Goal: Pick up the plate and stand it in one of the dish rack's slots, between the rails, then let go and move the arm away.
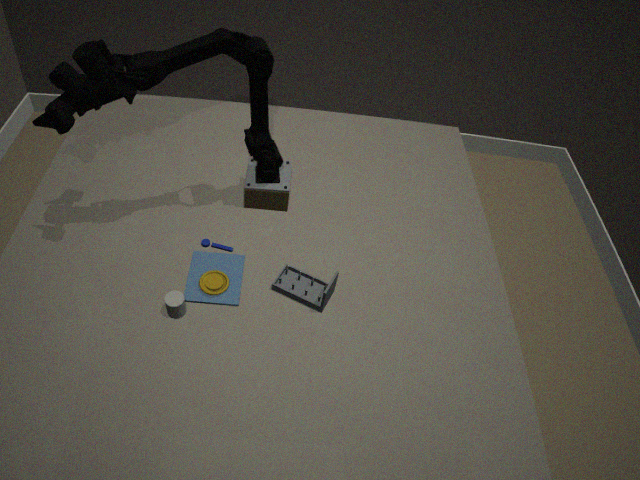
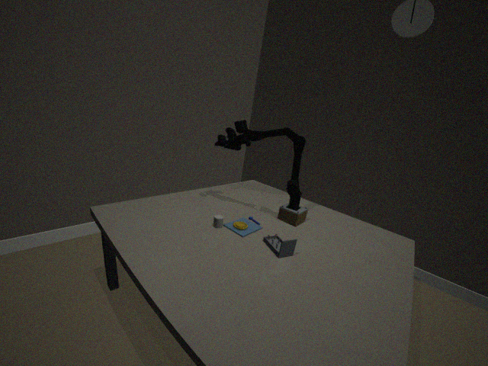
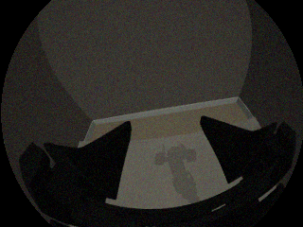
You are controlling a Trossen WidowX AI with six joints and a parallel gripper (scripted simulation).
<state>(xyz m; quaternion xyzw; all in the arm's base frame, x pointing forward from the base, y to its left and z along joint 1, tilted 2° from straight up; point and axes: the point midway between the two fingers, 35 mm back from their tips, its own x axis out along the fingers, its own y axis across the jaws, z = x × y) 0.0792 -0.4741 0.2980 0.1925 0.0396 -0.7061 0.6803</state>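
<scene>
A yellow plate (image 1: pixel 214 282) (image 2: pixel 240 226) lies flat on the blue mat. The grey dish rack (image 1: pixel 305 290) (image 2: pixel 274 244) stands to the right of the mat in the top view, with short upright pegs in its tray and a taller panel at its right end. My gripper (image 3: pixel 167 122) is open and empty, high above the table and far from the plate and the rack. In the top view it is at the upper left, where its separate fingertips are hard to make out. The plate and the rack are not in the wrist view.
The blue mat (image 1: pixel 193 295) (image 2: pixel 243 232) lies under the plate. A white cup (image 1: pixel 175 303) (image 2: pixel 218 221) stands by the mat's left corner. A blue spoon-like utensil (image 1: pixel 222 246) (image 2: pixel 255 221) lies beyond the mat, near the arm's base block (image 1: pixel 266 198) (image 2: pixel 291 216).
</scene>
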